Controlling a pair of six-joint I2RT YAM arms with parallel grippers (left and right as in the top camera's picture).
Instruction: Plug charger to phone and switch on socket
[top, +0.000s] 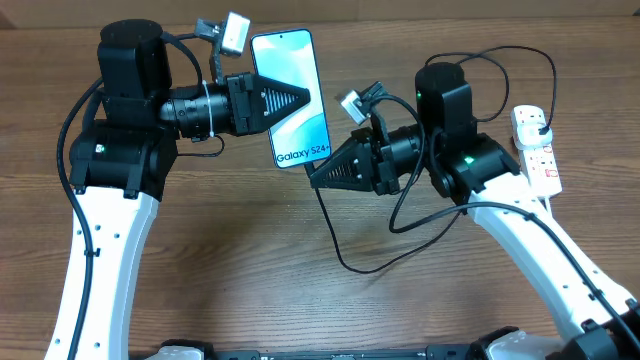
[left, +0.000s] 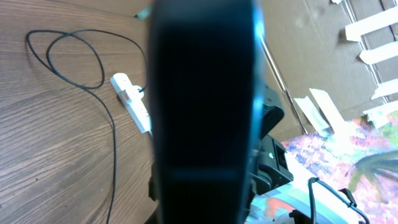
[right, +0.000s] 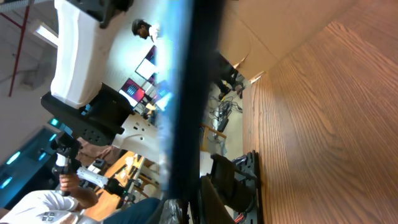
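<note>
The left gripper (top: 305, 100) is clamped on the phone (top: 290, 60) (screen upward). The right gripper (top: 313, 179), at the phone's 6 o'clock, trails the charger (top: 365, 272); its grip is unclear.

a brown wood-grain table top (top: 250, 260) carries everything; close to its right edge lies a white elongated power strip (top: 535, 150) with red-marked switches, running roughly front to back; a white plug (top: 538, 124) sits in its far end; a long thin black cable (top: 345, 262) loops loosely beside the strip, and another stretch curves across the middle of the boards
</note>
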